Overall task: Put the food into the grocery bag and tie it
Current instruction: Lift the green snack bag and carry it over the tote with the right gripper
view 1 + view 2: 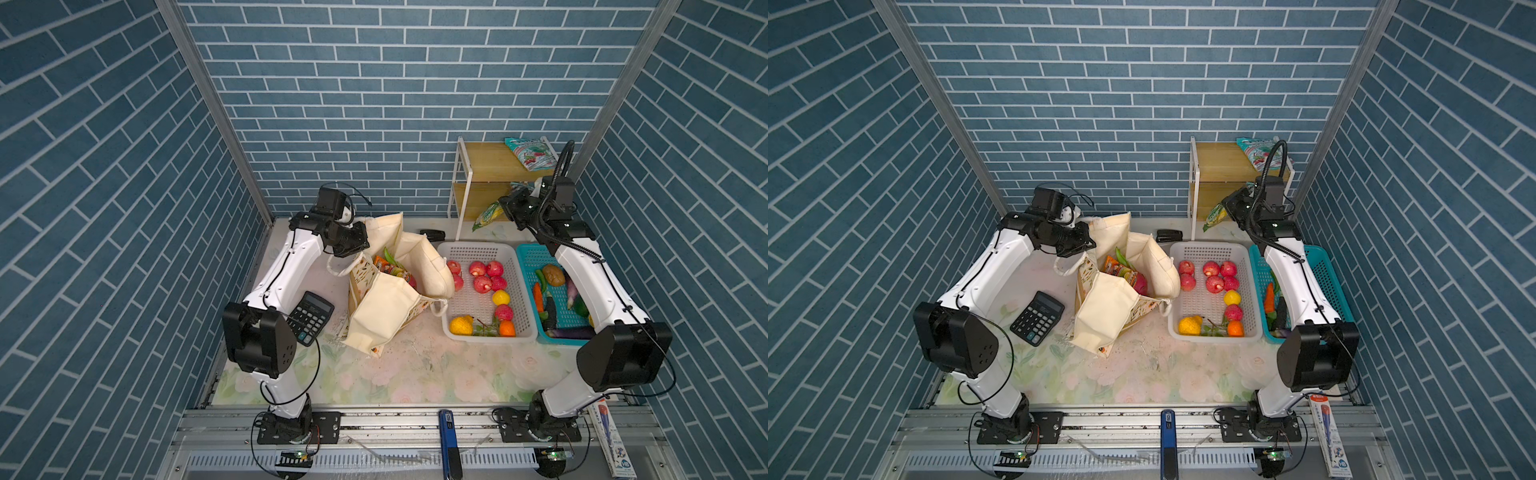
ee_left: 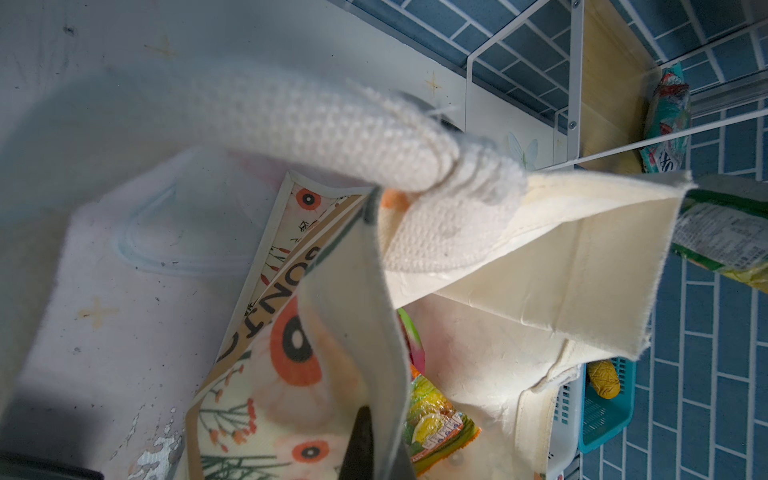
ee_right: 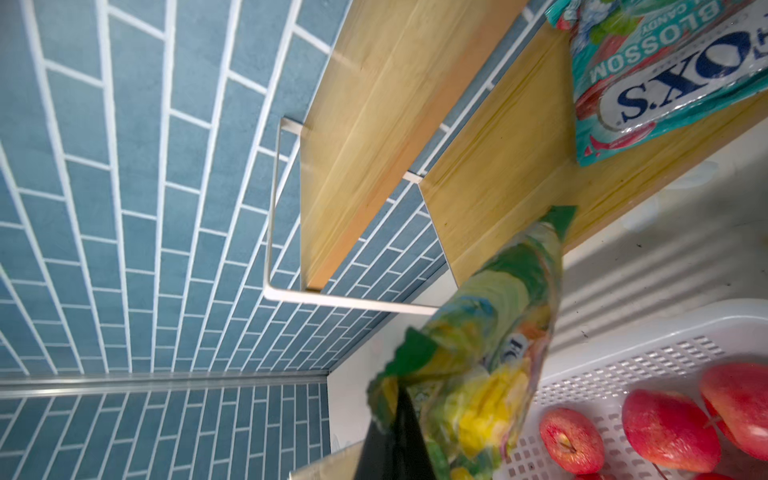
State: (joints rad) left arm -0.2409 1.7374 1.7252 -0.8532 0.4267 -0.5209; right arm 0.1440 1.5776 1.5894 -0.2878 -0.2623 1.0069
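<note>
The cream grocery bag [image 1: 386,307] [image 1: 1108,307] stands open left of centre, its floral side and thick rope handle [image 2: 332,129] close in the left wrist view. My left gripper [image 1: 355,247] [image 1: 1079,245] [image 2: 374,415] is shut on the bag's upper rim, holding the mouth open. Inside lie an orange-green snack packet [image 1: 388,266] [image 2: 436,424] and a magenta dragon fruit [image 1: 1140,282]. My right gripper [image 1: 505,208] [image 1: 1227,205] [image 3: 405,399] is shut on a green-yellow snack packet [image 1: 490,214] [image 3: 490,353], held in the air beside the shelf, behind the baskets.
A white basket [image 1: 478,249] holds red, yellow and orange fruits; a teal basket [image 1: 528,253] of vegetables sits to its right under my right arm. A wooden shelf [image 1: 486,162] at the back carries a teal candy packet [image 1: 532,151]. A calculator [image 1: 309,318] lies left of the bag.
</note>
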